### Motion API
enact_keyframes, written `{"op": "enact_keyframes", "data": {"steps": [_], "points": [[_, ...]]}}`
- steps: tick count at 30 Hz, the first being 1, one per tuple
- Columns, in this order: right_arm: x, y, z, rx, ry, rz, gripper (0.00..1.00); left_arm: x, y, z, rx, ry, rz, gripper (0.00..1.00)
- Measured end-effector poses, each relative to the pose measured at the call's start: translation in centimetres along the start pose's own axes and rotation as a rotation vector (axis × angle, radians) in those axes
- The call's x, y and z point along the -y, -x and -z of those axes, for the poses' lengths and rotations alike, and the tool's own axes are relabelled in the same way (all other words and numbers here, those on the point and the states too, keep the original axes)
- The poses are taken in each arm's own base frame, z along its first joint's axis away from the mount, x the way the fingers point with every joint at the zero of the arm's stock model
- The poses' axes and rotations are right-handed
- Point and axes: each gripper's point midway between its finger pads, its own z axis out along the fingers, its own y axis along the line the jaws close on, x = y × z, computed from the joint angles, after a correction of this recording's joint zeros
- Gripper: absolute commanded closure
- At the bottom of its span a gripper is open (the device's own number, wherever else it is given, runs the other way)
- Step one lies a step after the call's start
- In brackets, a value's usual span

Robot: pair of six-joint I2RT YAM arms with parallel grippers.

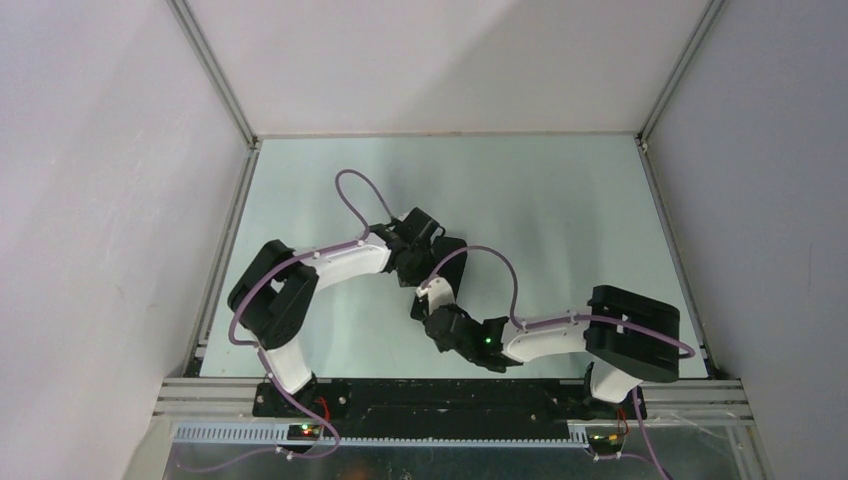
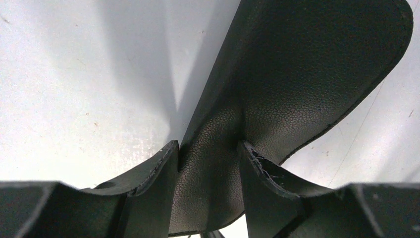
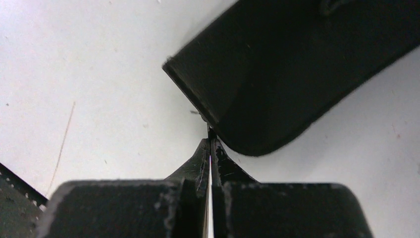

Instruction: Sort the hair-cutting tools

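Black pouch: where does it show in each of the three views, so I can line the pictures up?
Top external: mid-table, between the two grippers; the arms partly cover it.
Left wrist: black pouch fills centre and upper right, pinched in the left gripper.
Right wrist: upper right, its corner just beyond the shut right gripper.
Shared landmark: the pale table.

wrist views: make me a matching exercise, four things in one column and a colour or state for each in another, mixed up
Things:
1 left fingers
2 right fingers
3 pouch
4 table

States:
a pressed together
b white
c black, grained
d spread, pinching a fold of material

Pairs: 1-d, 2-a, 3-c, 4-b
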Motion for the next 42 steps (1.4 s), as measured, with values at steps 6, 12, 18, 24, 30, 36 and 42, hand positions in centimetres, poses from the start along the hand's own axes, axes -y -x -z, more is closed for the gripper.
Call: {"op": "enact_keyframes", "data": {"steps": [6, 12, 18, 24, 30, 36, 42], "points": [[1.4, -1.5, 1.9, -0.056, -0.032, -0.067, 1.00, -0.1, 0.0, -0.1, -0.005, 0.027, -0.014, 0.49], [3.2, -2.1, 2.7, -0.097, -0.081, -0.181, 1.00, 0.2, -0.3, -0.5, 0.001, 0.035, -0.051, 0.50], [5.2, -2.0, 3.0, -0.136, -0.087, -0.265, 1.00, 0.3, -0.3, -0.7, 0.038, 0.054, -0.118, 0.50], [7.6, -1.7, 3.7, -0.160, -0.113, -0.292, 0.94, 0.2, -0.2, -0.7, 0.072, 0.081, -0.164, 0.50], [7.3, -3.5, 4.9, -0.198, -0.099, -0.197, 0.82, 0.3, 0.0, -0.6, 0.081, 0.079, -0.171, 0.50], [7.0, -3.5, 4.9, -0.190, -0.080, -0.133, 0.42, 0.3, 0.1, -0.6, 0.084, 0.078, -0.180, 0.50], [6.9, -2.6, 4.3, -0.159, -0.037, -0.065, 0.41, 0.5, 0.2, -0.5, 0.090, 0.072, -0.188, 0.50]]}}
